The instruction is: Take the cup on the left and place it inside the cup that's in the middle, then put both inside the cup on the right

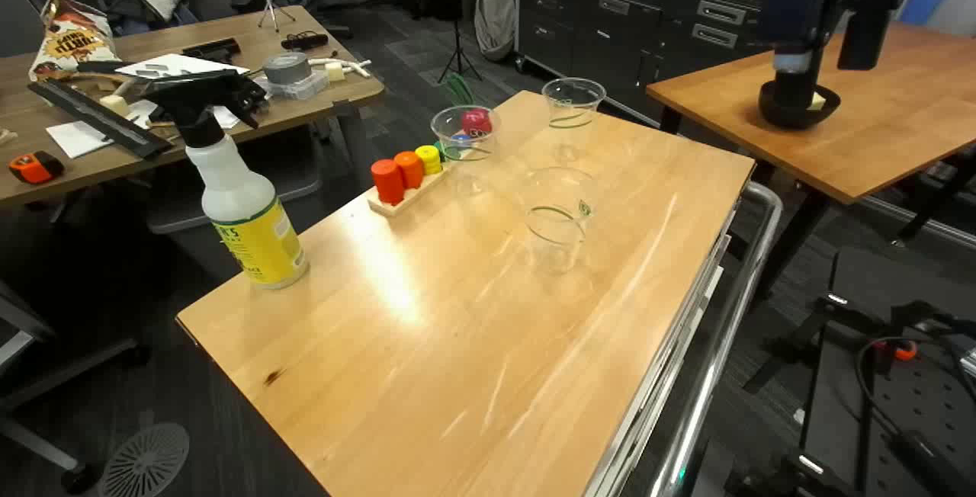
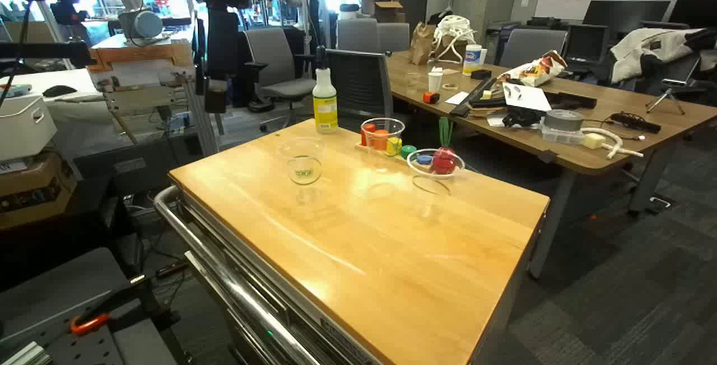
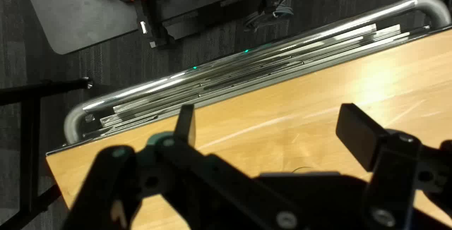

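Observation:
Three clear plastic cups stand upright and apart on the wooden cart top. In an exterior view these are the near cup (image 1: 560,215), the middle cup (image 1: 467,145) and the far cup (image 1: 573,110). They also show in an exterior view from another place: the cup beside the rail side (image 2: 304,168), the middle cup (image 2: 382,144) and the cup nearest the radish-like item (image 2: 434,179). My gripper (image 3: 270,127) is open and empty, high above the cart's rail side. It also shows in both exterior views (image 1: 829,74) (image 2: 214,93). In the wrist view, a thin curved line of a cup shows; the rest is hidden.
A wooden base with several coloured pegs (image 1: 400,181) stands behind the cups, with a red radish-like item (image 2: 444,160) at its end. A spray bottle (image 1: 255,215) stands at the cart's corner. A metal rail (image 3: 254,52) runs along one edge (image 3: 261,87).

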`<state>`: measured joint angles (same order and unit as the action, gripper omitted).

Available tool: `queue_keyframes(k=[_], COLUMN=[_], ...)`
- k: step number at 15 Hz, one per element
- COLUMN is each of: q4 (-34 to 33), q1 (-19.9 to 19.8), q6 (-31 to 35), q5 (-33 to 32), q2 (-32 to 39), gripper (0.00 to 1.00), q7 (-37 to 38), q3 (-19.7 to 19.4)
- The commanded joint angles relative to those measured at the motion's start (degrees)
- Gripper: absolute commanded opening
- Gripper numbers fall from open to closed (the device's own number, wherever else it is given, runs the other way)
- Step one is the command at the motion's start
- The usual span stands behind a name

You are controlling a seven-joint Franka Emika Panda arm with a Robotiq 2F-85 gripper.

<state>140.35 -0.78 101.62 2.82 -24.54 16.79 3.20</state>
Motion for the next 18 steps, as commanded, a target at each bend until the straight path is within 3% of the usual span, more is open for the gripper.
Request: queue_keyframes(k=[1,12,18], q4=[-0.2,0.0,-3.0], q1=[-0.2,0.0,0.3], q6=[0.0,0.0,3.9], q5=[0.1,1.3,2.2], q2=[0.0,0.3,7.9], gripper=[1.0,1.0,1.0], q7=[-0.1,-0.9,-1.4], q3=[0.2,-0.3,-0.4])
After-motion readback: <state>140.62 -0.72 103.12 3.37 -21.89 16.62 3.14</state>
